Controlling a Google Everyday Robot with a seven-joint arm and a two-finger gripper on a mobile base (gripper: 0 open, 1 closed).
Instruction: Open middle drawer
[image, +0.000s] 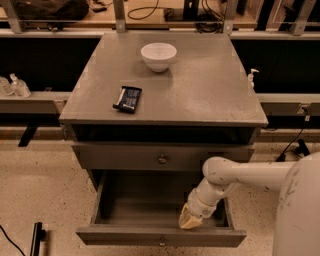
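The grey cabinet (165, 95) has a closed upper drawer front (120, 157) with a small round knob (162, 160). Below it the middle drawer (150, 236) stands pulled out towards me, its knob (161, 243) at the centre of its front and its inside bare. The lowest drawer is hidden under it. My gripper (190, 220), with pale yellowish tips, hangs down inside the open drawer at its right front corner, just behind the drawer front. My white arm (240, 175) reaches in from the right.
A white bowl (158, 56) and a dark flat packet (128, 98) lie on the cabinet top. My white base (300, 215) fills the lower right. A black cable (295, 142) and a dark bar (36, 239) lie on the speckled floor.
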